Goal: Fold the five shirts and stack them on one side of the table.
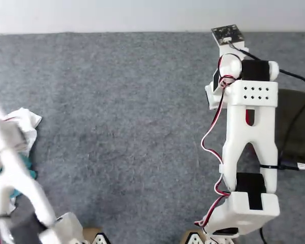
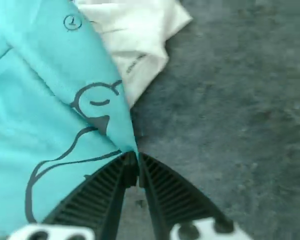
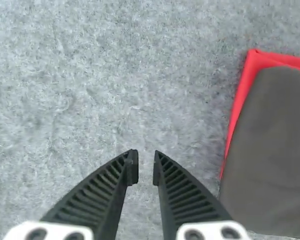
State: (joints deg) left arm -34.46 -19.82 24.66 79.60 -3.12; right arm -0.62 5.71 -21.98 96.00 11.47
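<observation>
Left fingers [image 2: 101, 194] pinching teal shirt [image 2: 35, 125], white shirt [image 2: 140, 35] partly cut off

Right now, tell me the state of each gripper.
Left gripper: shut on the edge of the teal shirt.
Right gripper: slightly open, holding nothing.

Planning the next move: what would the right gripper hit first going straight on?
Most likely the bare grey felt table cover; nothing lies ahead of the right gripper. The folded dark grey shirt over the red one sits off to the side, out of that line.
</observation>
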